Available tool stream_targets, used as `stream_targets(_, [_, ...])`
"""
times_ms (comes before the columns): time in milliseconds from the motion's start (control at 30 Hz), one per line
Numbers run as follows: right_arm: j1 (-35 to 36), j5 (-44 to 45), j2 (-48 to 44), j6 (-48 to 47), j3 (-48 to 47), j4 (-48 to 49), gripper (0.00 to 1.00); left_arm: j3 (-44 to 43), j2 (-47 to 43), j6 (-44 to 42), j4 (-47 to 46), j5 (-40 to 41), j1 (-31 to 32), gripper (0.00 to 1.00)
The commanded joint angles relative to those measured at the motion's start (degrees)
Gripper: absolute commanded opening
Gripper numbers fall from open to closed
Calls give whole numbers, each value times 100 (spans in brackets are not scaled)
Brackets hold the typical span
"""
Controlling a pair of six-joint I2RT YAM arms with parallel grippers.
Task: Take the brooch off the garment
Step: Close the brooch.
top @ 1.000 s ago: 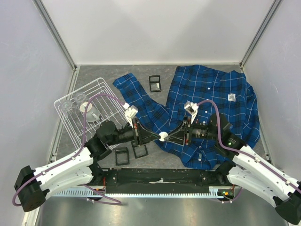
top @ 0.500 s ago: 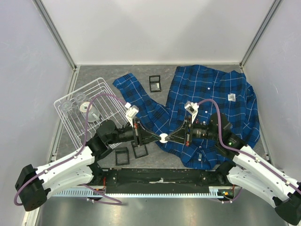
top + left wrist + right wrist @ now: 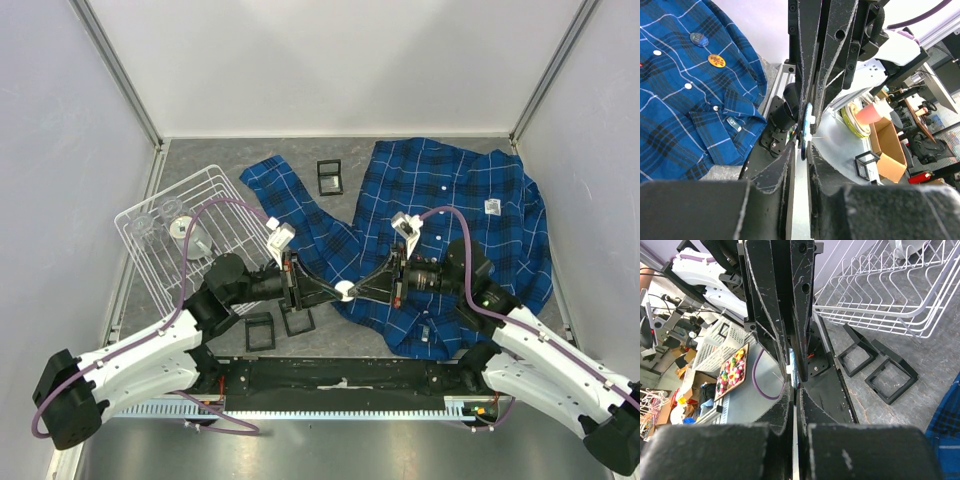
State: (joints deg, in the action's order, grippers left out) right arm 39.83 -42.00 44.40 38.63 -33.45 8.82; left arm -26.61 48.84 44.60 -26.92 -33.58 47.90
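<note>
The garment (image 3: 455,215), a bright blue plaid shirt, lies spread on the right of the table and also shows in the left wrist view (image 3: 680,105). A small round brooch (image 3: 344,290) is held in the air off the shirt's left edge, between both arms. My left gripper (image 3: 337,292) and right gripper (image 3: 352,289) meet tip to tip, each shut on it. In the left wrist view the brooch (image 3: 805,131) is edge-on at my gripper's (image 3: 802,146) tips, its pin sticking out. In the right wrist view the brooch (image 3: 790,366) sits at my right gripper's (image 3: 794,385) tips.
A white wire rack (image 3: 160,240) stands at the left and shows in the right wrist view (image 3: 880,295). Black square frames lie at the back (image 3: 329,177) and under the left arm (image 3: 260,331). Two more brooches, blue (image 3: 699,39) and orange (image 3: 716,60), sit on the shirt.
Both grippers and the brooch between them have shifted very slightly to the left. Nothing has been let go.
</note>
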Motion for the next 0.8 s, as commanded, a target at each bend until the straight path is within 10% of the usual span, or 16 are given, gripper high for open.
stream_targets(0, [-28, -203, 51, 30, -30, 313, 0, 42, -76, 163, -270, -157, -96, 20])
stream_targets(400, [-20, -362, 86, 48, 5, 331, 0, -81, 108, 242, -428, -403, -220, 27])
stream_targets(767, [-28, -459, 209, 232, 23, 498, 6, -142, 126, 260, -474, -457, -220, 3])
